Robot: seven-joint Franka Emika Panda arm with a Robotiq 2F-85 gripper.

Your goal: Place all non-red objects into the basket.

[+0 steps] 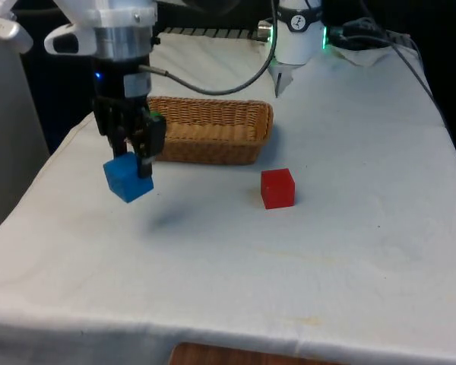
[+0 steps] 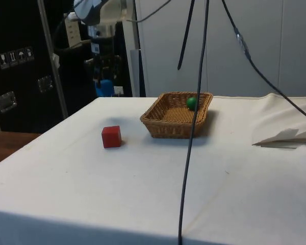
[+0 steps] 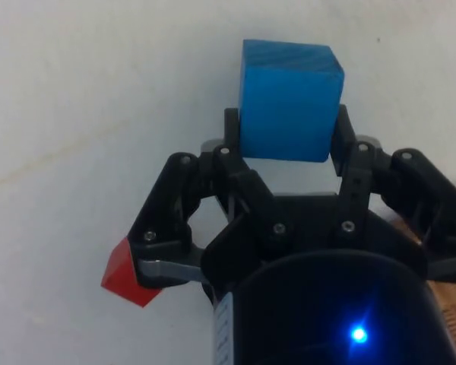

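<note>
The black two-finger gripper [image 1: 134,169] pinches the blue wooden cube [image 1: 128,178] clear of the cloth for carrying to the woven wicker basket [image 1: 213,129] at its two o'clock, leaving the red cube [image 1: 277,188] behind.

Even, diffuse overhead light; white cloth [image 1: 349,228] bright, no harsh glare. Faint soft shadow on cloth below raised blue cube [image 1: 128,178]. Red cube [image 1: 277,188] casts small soft shadow at its base. Basket [image 1: 213,129] throws dim shadow along its near wall. Side view: dark cabinets [image 2: 20,66] underexposed, pale wall behind bright. Wrist view: cloth washed out, near overexposed; blue cube saturated; gripper [image 3: 289,137] body dark, slightly soft up close.
</note>
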